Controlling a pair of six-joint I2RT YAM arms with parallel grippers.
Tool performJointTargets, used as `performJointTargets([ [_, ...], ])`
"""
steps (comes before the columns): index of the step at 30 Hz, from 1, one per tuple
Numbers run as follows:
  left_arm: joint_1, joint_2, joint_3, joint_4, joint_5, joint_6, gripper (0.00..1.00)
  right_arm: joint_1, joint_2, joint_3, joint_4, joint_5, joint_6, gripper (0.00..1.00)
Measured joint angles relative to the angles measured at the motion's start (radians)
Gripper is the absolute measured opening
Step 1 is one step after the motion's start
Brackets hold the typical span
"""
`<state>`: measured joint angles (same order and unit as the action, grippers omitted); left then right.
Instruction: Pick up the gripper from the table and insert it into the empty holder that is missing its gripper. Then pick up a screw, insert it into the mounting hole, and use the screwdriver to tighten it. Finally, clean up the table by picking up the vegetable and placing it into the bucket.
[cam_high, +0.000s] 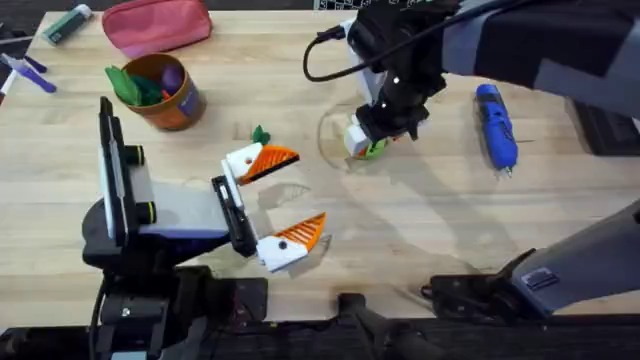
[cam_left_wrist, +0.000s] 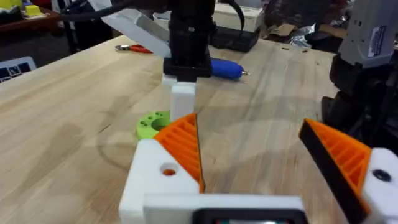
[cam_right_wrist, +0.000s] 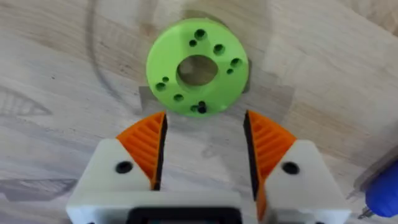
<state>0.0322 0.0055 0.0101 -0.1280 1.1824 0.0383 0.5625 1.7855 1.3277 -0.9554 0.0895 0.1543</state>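
Discs: one green disc (cam_right_wrist: 198, 67), mid-table.
Screwdrivers: one screwdriver (cam_high: 495, 125), right side.
Right gripper (cam_right_wrist: 204, 146): spread above the disc.
Left gripper (cam_high: 282, 200): spread, empty.

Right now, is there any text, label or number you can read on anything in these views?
None can be read.
Grey label on the right arm: print too blurred to read.
Green disc: holes, no markings.
Blue screwdriver: no legible text.
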Motion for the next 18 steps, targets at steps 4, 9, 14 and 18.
performJointTargets([
  [4, 0.000, 0.000, 0.000, 0.000, 0.000, 0.000, 0.985, 0.000, 0.000, 0.000, 0.020, 0.000, 0.004, 0.624],
  [9, 0.000, 0.000, 0.000, 0.000, 0.000, 0.000, 0.985, 0.000, 0.008, 0.000, 0.026, -0.002, 0.006, 0.604],
  [14, 0.000, 0.000, 0.000, 0.000, 0.000, 0.000, 0.985, 0.000, 0.056, 0.001, 0.026, -0.020, 0.006, 0.562],
  [18, 0.000, 0.000, 0.000, 0.000, 0.000, 0.000, 0.985, 0.000, 0.055, 0.001, 0.036, -0.027, 0.007, 0.501],
])
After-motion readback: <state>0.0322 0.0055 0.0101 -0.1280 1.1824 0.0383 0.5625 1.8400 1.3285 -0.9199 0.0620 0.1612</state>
